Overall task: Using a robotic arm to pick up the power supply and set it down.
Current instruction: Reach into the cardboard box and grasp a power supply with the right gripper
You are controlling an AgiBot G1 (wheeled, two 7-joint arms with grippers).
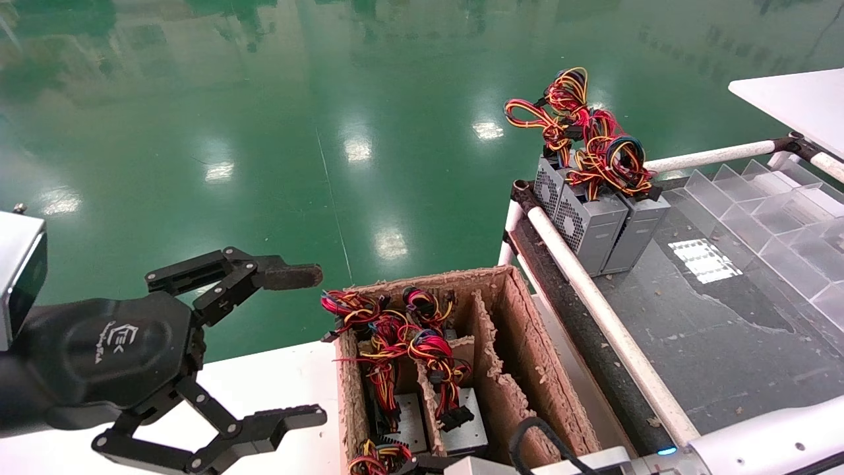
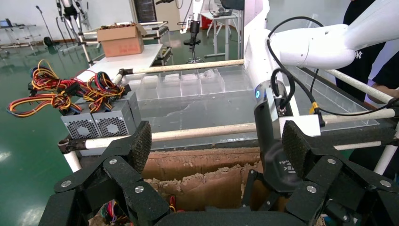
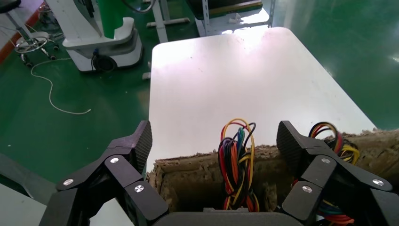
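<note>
I see power supplies in two places: several units (image 1: 461, 422) sit down in the slots of the cardboard box (image 1: 527, 343) at about 6 o'clock in my head view, their red, yellow and black wire bundles (image 1: 395, 330) spilling up over the dividers, and two more units (image 1: 597, 224) stand side by side at 2 o'clock on the dark work surface (image 1: 692, 336), just behind its white rail (image 1: 593, 297), wires (image 1: 587, 132) piled on top. My right gripper (image 3: 214, 141) hangs over the near end of the box with its fingers spread wide, a wire loop (image 3: 236, 160) rising between them but touching neither. My left gripper (image 1: 293, 346) is at 8 o'clock over the white table (image 1: 264, 382), just beside the box, fingers also wide apart and holding nothing. Clear plastic bins (image 1: 778, 218) line the surface at 3 o'clock.
</note>
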